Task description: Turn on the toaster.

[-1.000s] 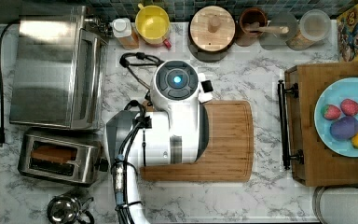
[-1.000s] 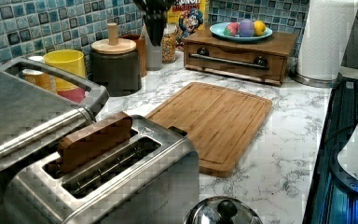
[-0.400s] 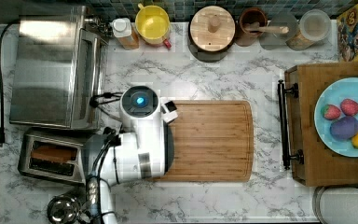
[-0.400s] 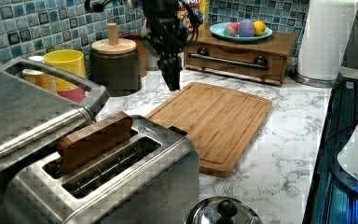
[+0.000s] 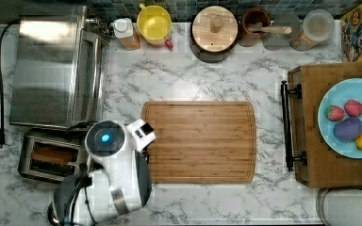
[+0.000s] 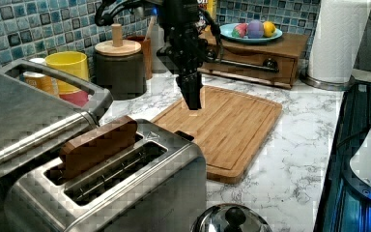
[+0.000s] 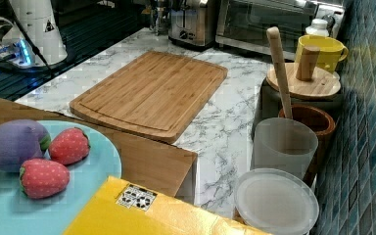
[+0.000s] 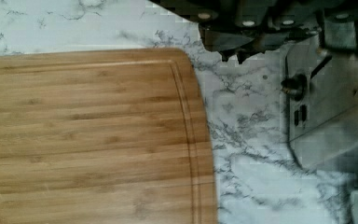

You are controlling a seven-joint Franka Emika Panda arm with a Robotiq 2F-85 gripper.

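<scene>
The toaster (image 5: 37, 143) is a small brushed-steel box at the top view's lower left, with brown bread (image 6: 99, 145) standing in one slot. Its black lever knob (image 8: 294, 85) sticks out of the end face that looks toward the cutting board. My gripper (image 6: 192, 102) hangs fingers down over the board's corner nearest the toaster, a short way off that end face and above knob height. The fingers are shut with nothing between them. From above, my arm (image 5: 108, 141) covers the toaster's right end and hides the gripper. In the wrist view the fingertips (image 8: 231, 56) sit close to the knob.
A large steel toaster oven (image 5: 56, 66) stands right behind the toaster. A round steel kettle (image 6: 229, 220) sits in front of it. The wooden cutting board (image 5: 202, 141) lies mid-counter. Jars and a yellow mug (image 5: 154, 23) line the back wall, and a wooden box (image 5: 311, 94) carries a fruit plate.
The arm has swung from over the cutting board's left part toward the toaster, and the gripper has come lower and closer to the toaster's end. The toaster and bread have not moved.
</scene>
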